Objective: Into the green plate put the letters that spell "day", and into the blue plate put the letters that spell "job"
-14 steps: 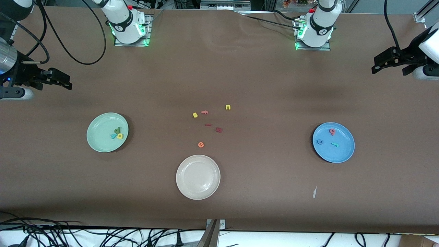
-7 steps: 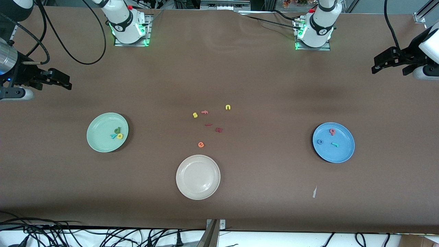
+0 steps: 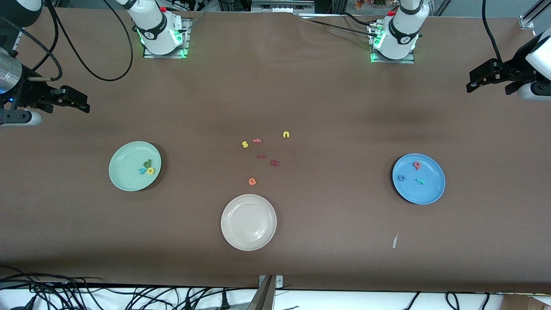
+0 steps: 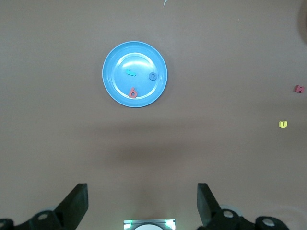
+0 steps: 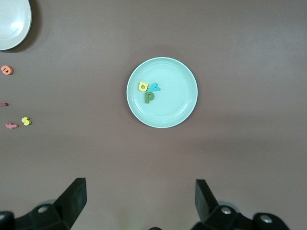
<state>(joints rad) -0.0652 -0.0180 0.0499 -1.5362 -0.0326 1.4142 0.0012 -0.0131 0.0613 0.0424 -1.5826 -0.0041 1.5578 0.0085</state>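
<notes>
The pale green plate (image 3: 125,178) (image 5: 177,112) lies toward the right arm's end of the table. On it lie a dark green "d" (image 3: 147,163) (image 5: 149,97), a yellow "a" (image 3: 150,171) (image 5: 143,86) and a teal "y" (image 3: 142,171) (image 5: 154,87). The blue plate (image 3: 428,193) (image 4: 115,88) lies toward the left arm's end and holds a salmon "b" (image 3: 416,164) (image 4: 133,93), a blue "o" (image 3: 401,178) (image 4: 152,76) and a teal "j" (image 3: 420,181) (image 4: 131,73). My right gripper (image 3: 69,103) (image 5: 140,199) and my left gripper (image 3: 488,88) (image 4: 142,201) hang open and empty, high over their ends of the table.
A cream-white plate (image 3: 248,241) sits nearest the front camera, mid-table. Loose letters lie in the middle: yellow "s" (image 3: 245,144), salmon "f" (image 3: 257,140), yellow "n" (image 3: 286,134), orange "e" (image 3: 252,181) and two dark red pieces (image 3: 275,162). A paper scrap (image 3: 394,241) lies near the blue plate.
</notes>
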